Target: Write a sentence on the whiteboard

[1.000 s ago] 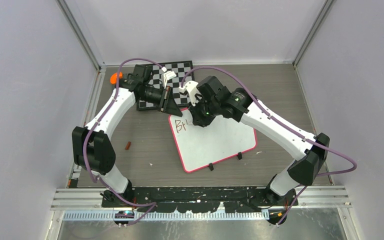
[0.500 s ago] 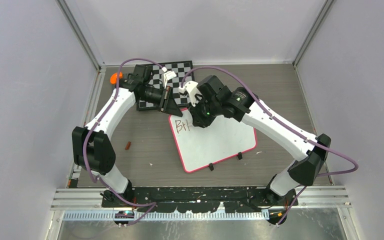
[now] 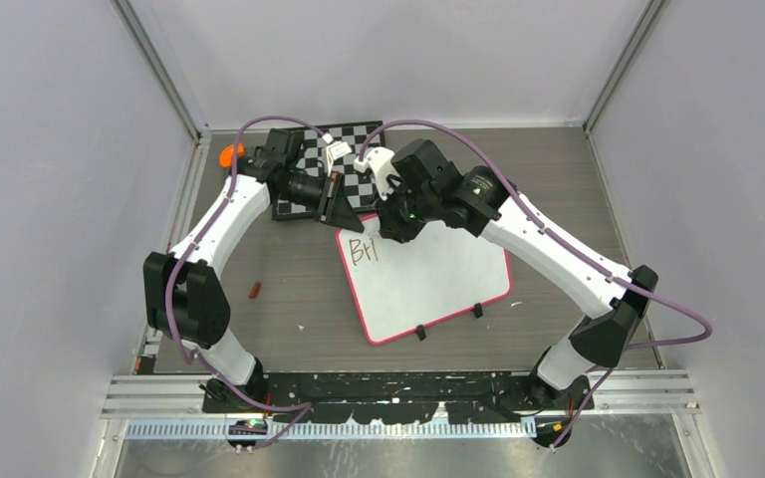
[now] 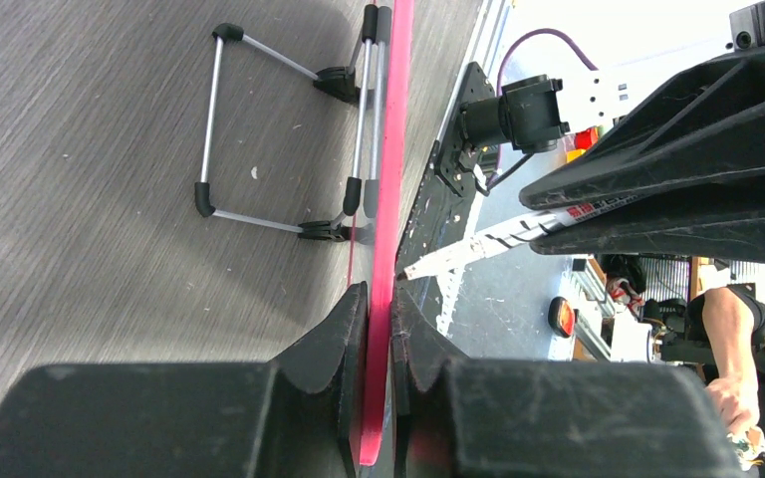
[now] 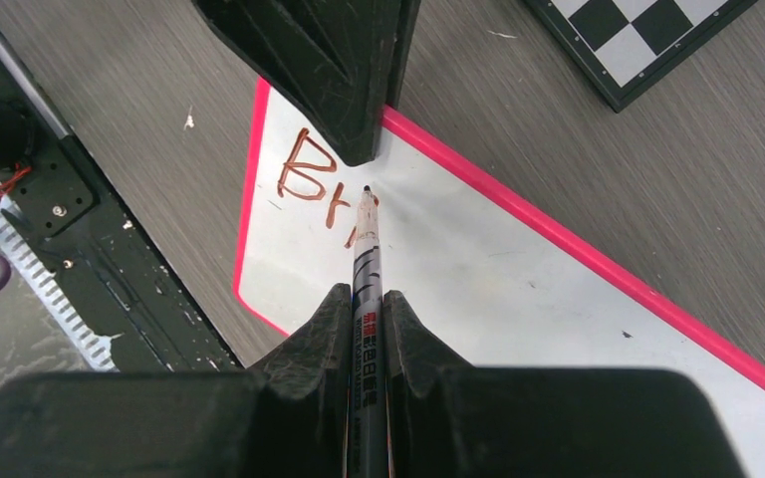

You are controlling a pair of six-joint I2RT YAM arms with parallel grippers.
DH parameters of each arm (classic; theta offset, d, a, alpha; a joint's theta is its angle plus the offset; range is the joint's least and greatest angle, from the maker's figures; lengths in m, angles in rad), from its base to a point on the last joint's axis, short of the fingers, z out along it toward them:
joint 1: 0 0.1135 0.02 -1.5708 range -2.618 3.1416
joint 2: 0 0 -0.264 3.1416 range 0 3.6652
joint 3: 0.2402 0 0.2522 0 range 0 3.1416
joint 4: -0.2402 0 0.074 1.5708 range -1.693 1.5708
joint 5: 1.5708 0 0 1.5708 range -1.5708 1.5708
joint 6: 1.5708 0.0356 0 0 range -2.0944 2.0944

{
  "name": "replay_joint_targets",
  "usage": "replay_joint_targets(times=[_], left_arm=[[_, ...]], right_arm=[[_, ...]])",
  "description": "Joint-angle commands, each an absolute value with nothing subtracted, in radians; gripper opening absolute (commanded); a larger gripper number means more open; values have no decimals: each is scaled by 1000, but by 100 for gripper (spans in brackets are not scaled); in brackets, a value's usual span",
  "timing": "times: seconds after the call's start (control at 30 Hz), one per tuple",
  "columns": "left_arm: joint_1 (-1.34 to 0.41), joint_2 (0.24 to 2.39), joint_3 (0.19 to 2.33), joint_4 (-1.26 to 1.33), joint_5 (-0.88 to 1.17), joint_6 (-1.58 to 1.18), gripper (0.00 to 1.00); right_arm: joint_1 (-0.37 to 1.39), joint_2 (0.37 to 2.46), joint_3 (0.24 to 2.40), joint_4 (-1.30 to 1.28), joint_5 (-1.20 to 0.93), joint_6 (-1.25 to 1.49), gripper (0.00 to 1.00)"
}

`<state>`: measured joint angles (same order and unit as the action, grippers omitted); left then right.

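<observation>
The right gripper is clamped on a marker, jaws pinching its barrel; the tip juts ahead of the fingers down to the whiteboard, just past the "Br" that begins the sentence; the left gripper is closed on the whiteboard's pink rim, right ahead of that tip; a checkered board lies beyond both.

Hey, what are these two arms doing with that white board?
They are writing on it. The left gripper is clamped on the pink rim of the whiteboard, steadying it on the table. The right gripper holds a marker, its tip down by the reddish letters. Only "Br" and one more stroke are written, near the board's far left corner; the rest is blank.
</observation>
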<state>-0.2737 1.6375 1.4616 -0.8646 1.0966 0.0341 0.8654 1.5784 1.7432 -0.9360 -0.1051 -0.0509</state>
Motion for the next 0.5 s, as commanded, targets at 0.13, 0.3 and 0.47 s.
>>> replay_joint_targets(times=[0.13, 0.3, 0.47], left_arm=[[-273, 1604, 1468, -861, 1085, 18, 0], [-273, 1607, 1468, -864, 1085, 22, 0], [-273, 1611, 1472, -864, 1085, 22, 0]], right_arm=[[862, 1605, 1758, -906, -33, -41, 0], [862, 1608, 1740, -915, -38, -48, 0], [862, 1583, 1754, -932, -73, -56, 0]])
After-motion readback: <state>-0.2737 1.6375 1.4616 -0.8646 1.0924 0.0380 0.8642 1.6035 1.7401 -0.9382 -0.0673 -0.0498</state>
